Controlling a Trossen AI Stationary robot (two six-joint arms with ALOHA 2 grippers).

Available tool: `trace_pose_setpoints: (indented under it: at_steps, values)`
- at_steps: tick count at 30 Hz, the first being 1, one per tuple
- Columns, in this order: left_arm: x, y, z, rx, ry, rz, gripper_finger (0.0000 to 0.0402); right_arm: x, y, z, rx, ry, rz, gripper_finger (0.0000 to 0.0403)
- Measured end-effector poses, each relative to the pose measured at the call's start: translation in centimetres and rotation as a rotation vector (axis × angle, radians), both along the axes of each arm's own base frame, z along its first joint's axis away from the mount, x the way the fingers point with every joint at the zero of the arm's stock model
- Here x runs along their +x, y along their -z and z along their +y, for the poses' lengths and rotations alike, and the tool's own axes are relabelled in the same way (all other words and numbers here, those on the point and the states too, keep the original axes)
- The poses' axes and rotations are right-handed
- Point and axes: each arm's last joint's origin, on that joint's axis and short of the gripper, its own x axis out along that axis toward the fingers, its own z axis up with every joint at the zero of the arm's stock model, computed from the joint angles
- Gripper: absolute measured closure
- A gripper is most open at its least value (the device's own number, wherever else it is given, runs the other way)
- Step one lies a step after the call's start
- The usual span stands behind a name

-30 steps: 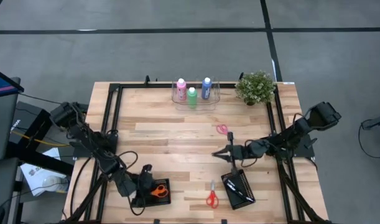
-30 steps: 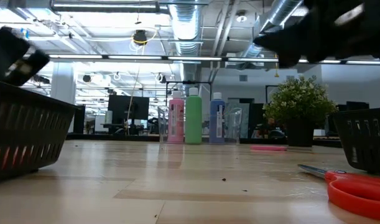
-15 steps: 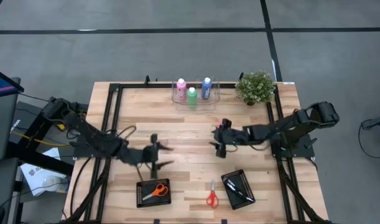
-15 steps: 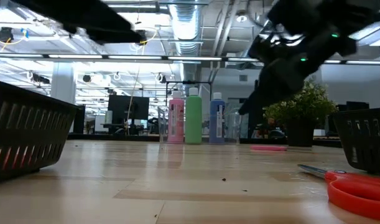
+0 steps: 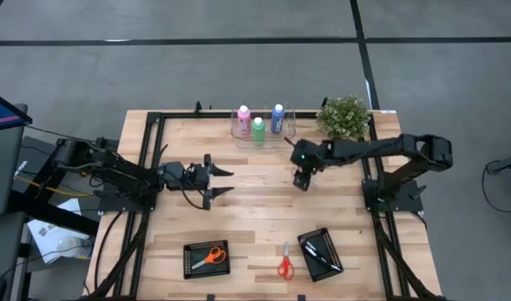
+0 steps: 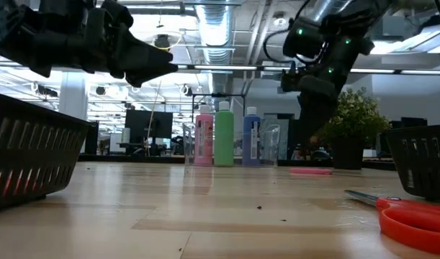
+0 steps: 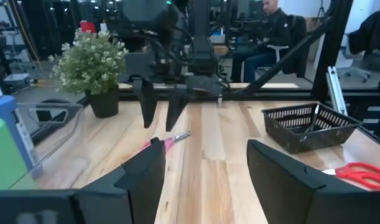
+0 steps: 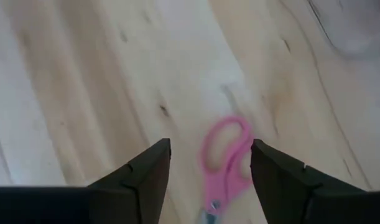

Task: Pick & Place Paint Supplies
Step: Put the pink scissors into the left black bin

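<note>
Three paint bottles with white caps, pink [image 5: 243, 118], green [image 5: 258, 129] and blue [image 5: 278, 118], stand in a clear tray [image 5: 282, 137] at the table's far edge. Thin dark brushes lie in a black basket [image 5: 320, 253] near the front right. My right gripper [image 5: 300, 184] hangs open, pointing down, just above a pair of pink scissors [image 8: 226, 162] whose handles show between its fingers; it touches nothing. My left gripper [image 5: 228, 181] floats open above the table's middle left, pointing toward the right arm, with nothing between its fingers.
A potted plant [image 5: 344, 117] stands at the far right corner, close to the right arm. A second black basket [image 5: 206, 259] with orange scissors sits at the front left. Red scissors [image 5: 283, 262] lie between the two baskets. Bare wood lies between the grippers.
My left gripper has risen from the front-left basket and swung toward the far edge and the right, to the table's middle left. My right gripper has gone from above the front-right basket toward the far edge and now hangs over the pink scissors.
</note>
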Motion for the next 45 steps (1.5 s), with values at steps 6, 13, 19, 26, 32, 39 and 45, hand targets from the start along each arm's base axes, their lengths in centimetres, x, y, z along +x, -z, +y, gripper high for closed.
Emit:
trace_pose_setpoints:
  at_steps: [6, 13, 19, 26, 32, 39, 45]
  values:
    - [0.0, -0.1, 0.3, 0.003, 0.022, -0.014, 0.0182, 0.0, 1.4, -1.7, 0.068, 0.060, 0.046, 0.0209]
    - [0.0, -0.1, 0.2, 0.003, 0.024, -0.007, 0.0187, 0.5, 4.3, -2.1, 0.107, 0.097, 0.150, 0.0210]
    - [0.0, -0.1, 0.2, 0.003, 0.023, -0.006, 0.0188, 1.2, 5.8, -2.3, 0.103, 0.101, 0.174, 0.0210]
    - [0.0, 0.0, 0.2, 0.003, 0.022, -0.003, 0.0189, 1.9, 6.7, -2.2, 0.096, 0.073, 0.211, 0.0252]
    - [0.0, 0.0, 0.2, 0.003, 0.022, -0.002, 0.0189, 2.6, 6.4, -1.7, 0.029, 0.017, 0.234, 0.0306]
    - [0.0, 0.1, 0.3, 0.001, 0.021, 0.005, 0.0189, 3.1, 6.5, -0.3, 0.018, -0.053, 0.230, 0.0400]
    - [0.0, 0.1, 0.3, 0.000, 0.021, 0.009, 0.0189, 3.4, 6.5, 1.2, -0.015, -0.095, 0.236, 0.0402]
